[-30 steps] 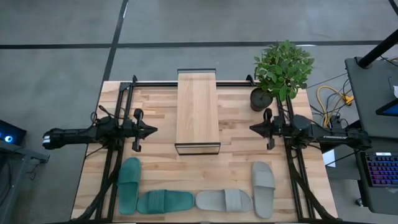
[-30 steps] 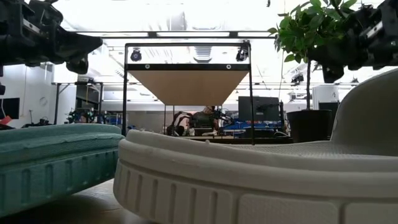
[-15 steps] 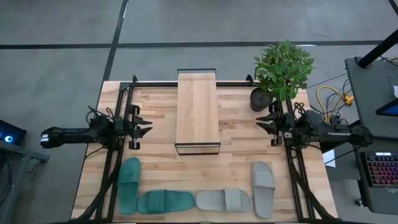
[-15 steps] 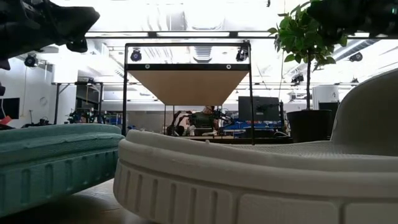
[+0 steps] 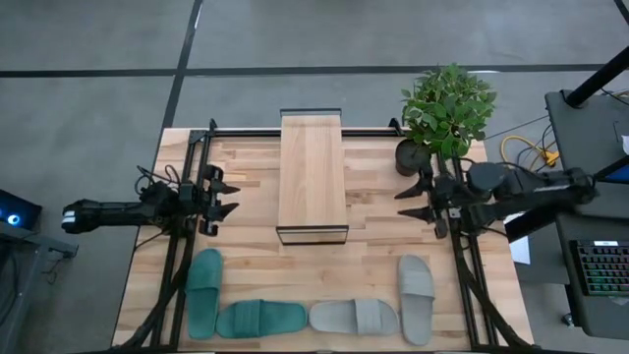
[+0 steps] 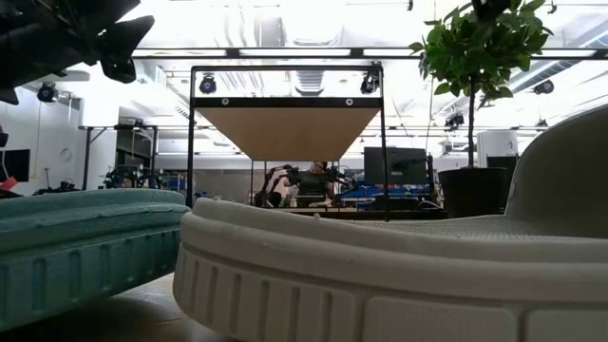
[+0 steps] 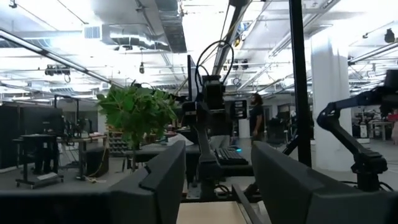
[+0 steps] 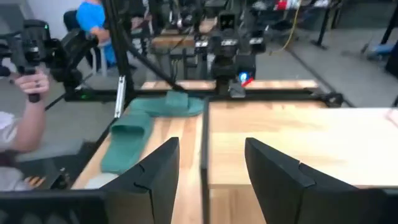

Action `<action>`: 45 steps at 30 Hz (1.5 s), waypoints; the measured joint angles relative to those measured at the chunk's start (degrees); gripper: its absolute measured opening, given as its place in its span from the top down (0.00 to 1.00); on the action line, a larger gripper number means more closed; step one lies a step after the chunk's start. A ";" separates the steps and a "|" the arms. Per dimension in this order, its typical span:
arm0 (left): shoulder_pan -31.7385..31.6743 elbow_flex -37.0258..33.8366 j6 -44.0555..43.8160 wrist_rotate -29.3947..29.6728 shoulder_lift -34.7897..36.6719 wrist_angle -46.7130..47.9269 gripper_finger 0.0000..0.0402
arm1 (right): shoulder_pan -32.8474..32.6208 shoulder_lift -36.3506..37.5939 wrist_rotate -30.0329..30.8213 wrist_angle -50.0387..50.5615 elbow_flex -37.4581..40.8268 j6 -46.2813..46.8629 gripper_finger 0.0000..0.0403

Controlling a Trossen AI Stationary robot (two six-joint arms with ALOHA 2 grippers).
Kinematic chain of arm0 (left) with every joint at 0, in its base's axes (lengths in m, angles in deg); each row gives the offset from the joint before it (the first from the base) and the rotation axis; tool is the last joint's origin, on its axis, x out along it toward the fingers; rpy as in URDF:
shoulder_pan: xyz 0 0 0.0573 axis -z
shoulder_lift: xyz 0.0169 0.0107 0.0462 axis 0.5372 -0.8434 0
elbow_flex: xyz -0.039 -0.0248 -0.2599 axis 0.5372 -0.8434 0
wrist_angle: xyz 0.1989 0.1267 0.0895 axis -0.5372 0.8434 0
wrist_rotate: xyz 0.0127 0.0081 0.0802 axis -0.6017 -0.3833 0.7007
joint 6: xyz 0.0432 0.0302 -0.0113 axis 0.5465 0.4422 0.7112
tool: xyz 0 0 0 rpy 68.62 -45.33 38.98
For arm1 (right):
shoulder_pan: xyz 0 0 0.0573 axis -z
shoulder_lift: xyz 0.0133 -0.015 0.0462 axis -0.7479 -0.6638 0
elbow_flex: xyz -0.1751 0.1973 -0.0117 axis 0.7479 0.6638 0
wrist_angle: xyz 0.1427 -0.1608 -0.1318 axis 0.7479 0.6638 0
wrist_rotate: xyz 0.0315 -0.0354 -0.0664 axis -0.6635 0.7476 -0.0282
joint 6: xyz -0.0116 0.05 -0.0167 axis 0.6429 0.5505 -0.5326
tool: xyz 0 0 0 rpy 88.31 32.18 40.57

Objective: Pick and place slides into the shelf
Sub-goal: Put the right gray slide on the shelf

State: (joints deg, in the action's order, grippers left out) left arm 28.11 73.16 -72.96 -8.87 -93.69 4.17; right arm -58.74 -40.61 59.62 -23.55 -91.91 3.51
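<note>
All four slides lie in a row at the table's [image 5: 246, 167] 6 o'clock edge, none grasped: teal slide [image 5: 204, 292], teal slide [image 5: 260, 318], grey slide [image 5: 355, 317], grey slide [image 5: 416, 298]. The shelf [image 5: 313, 175] stands at centre, top bare. Left gripper [image 5: 224, 197] at 9 o'clock and right gripper [image 5: 411, 200] at 3 o'clock hover, fingers apart. Step: approach. Next move likely requires descending onto a slide

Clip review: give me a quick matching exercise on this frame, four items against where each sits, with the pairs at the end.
Items:
1. shelf
2. potted plant
3. teal slides
4. grey-white slides

Places, seen from above:
A. near edge, left arm's side
B. far corner, right arm's side
C. middle of the table, between the left gripper and right gripper
D. near edge, right arm's side

Pairs: 1-C, 2-B, 3-A, 4-D
</note>
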 joint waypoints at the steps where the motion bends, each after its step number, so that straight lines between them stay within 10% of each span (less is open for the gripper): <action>1: 0.00 0.00 -0.01 0.00 0.00 0.07 0.58 | -1.44 -1.68 0.24 1.74 -1.51 0.57 0.58; 12: 0.00 0.00 0.06 0.00 0.26 -1.83 0.58 | -20.29 -21.34 20.22 26.41 -19.05 18.64 0.62; 28: 0.00 0.02 3.39 0.00 -3.16 -6.17 0.58 | -42.39 -47.64 28.32 45.22 -36.91 56.56 0.69; 45: 0.00 0.15 3.07 0.02 -9.70 -5.80 0.58 | -44.54 -76.93 11.55 70.60 -63.35 76.84 0.74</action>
State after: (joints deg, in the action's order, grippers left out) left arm 28.11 73.31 -69.89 -8.85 -103.39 -1.63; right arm -103.28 -117.54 71.17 47.05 -155.25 80.34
